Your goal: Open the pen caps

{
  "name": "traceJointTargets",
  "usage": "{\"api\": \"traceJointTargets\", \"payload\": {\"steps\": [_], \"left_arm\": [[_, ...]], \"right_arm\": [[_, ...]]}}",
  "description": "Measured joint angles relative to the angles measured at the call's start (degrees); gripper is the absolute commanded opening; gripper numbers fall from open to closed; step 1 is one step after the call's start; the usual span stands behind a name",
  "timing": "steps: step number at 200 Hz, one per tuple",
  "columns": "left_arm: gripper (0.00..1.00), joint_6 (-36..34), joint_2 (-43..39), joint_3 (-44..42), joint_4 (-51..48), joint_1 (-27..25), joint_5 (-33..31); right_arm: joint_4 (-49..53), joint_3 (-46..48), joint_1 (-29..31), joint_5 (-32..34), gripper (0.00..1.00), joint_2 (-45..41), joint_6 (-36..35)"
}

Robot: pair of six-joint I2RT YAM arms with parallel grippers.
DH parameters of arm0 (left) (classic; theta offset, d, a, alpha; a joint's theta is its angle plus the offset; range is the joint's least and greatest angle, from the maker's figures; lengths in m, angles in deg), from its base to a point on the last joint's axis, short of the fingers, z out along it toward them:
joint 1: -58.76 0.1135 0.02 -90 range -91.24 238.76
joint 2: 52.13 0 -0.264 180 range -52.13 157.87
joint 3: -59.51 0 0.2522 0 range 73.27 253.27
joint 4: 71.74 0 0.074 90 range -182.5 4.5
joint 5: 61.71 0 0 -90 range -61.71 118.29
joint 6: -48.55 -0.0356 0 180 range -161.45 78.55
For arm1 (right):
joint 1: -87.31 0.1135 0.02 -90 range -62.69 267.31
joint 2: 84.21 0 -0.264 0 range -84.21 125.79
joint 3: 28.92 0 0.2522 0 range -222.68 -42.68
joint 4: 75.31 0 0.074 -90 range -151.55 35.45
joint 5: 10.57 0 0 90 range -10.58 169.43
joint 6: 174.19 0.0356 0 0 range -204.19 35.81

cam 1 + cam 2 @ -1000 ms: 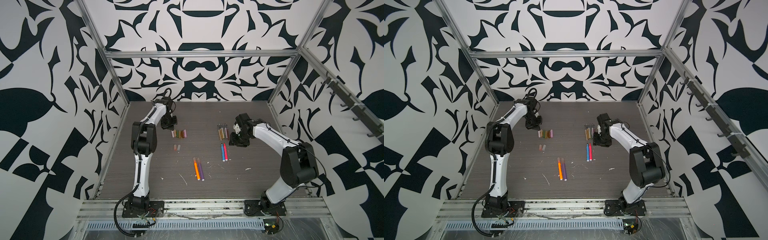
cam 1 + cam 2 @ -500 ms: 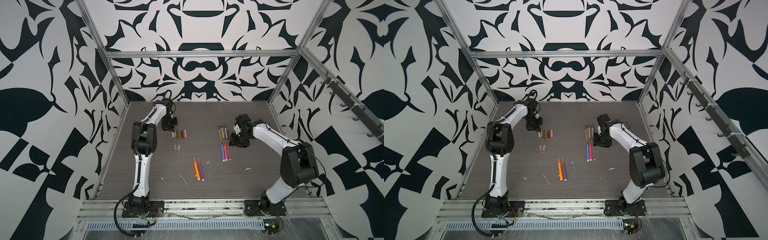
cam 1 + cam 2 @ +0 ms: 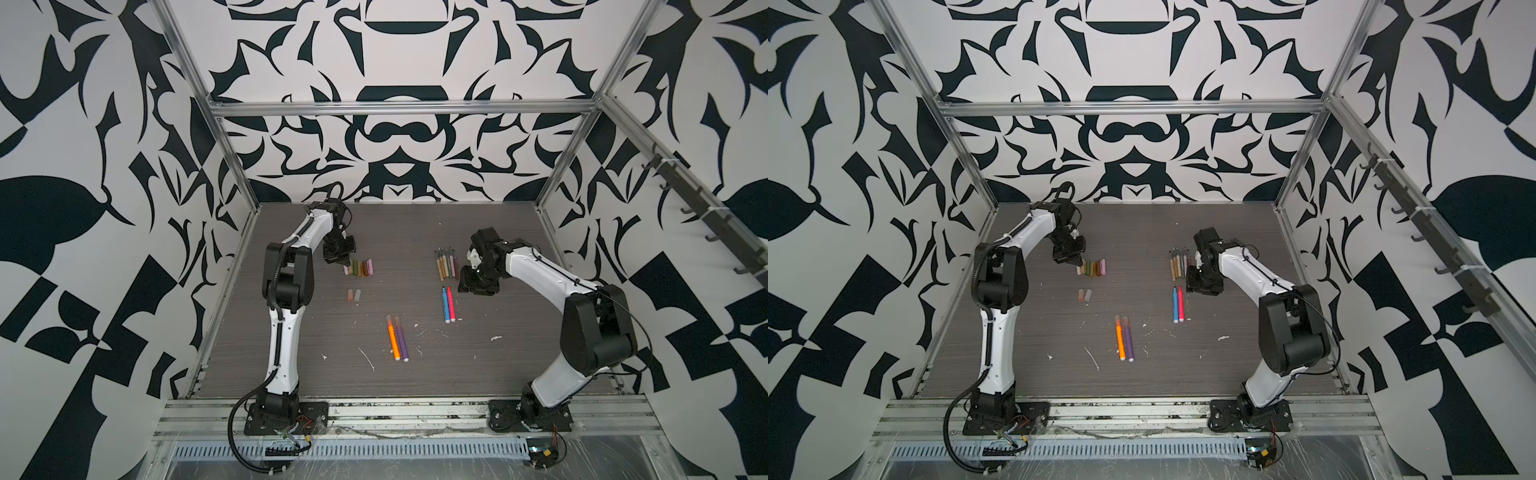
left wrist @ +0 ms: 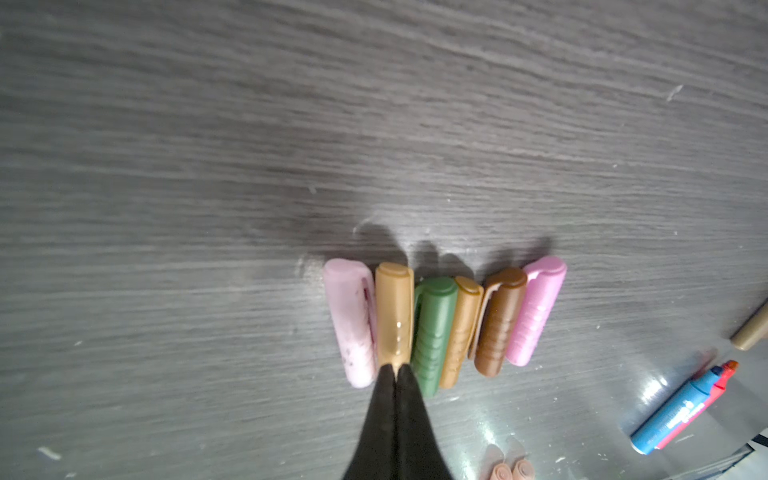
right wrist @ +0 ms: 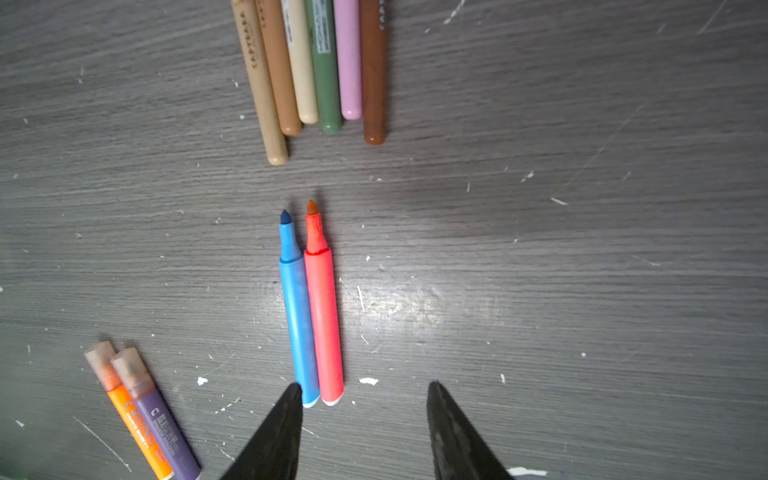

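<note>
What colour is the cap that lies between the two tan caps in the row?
Green. The cap shows best in the left wrist view.

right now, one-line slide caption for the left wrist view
Shut left gripper meets the end of the gold cap in a row of six pen caps on a grey table.

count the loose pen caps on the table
8. A row of six lies side by side at the tip of the left claw; two peach caps sit together nearer the front. One could hide beneath the claw.
</note>
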Motion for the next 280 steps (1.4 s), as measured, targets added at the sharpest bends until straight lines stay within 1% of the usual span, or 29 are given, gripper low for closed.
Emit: {"api": "traceJointTargets", "payload": {"steps": [212,280], "left_arm": [[0.0,0.31,0.72,-0.17,-0.04,-0.11,0.44],[0.0,1.33,-3.15,-1.88,1.14,-0.61,4.15]], "right_arm": [[0.0,0.0,0.0,0.0,0.51,0.0,0.0],[0.0,-0.02,0.02,0.02,0.51,0.0,0.13]]}}
